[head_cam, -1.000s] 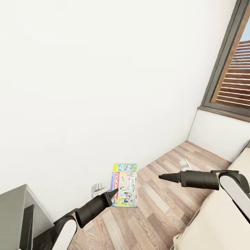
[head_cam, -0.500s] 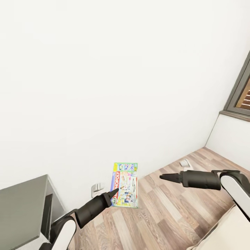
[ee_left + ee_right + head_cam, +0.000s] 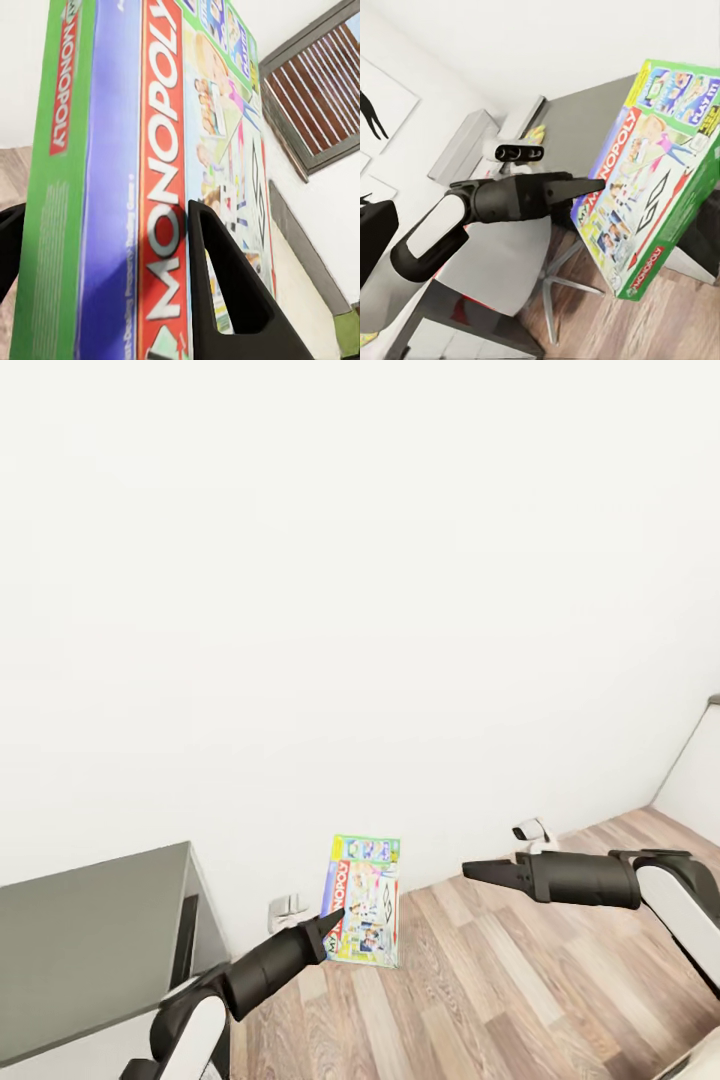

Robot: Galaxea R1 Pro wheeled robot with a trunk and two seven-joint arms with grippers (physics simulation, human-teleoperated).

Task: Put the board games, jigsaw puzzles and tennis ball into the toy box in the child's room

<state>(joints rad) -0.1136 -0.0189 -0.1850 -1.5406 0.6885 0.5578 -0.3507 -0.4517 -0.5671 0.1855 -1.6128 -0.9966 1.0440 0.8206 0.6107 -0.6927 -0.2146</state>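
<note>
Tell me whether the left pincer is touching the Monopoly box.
Touching. The left wrist view shows one dark finger pressed flat against the printed face of the Monopoly box, the other at its back edge. In the head view the left pincer meets the box's lower corner.

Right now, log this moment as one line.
phase: carrying | left gripper: shut on Monopoly box | right gripper: empty | ahead: white wall

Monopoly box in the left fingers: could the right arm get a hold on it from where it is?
Probably yes: the right gripper hangs empty in open air beside the Monopoly box, nothing between them, while the left gripper clamps its left edge.
</note>
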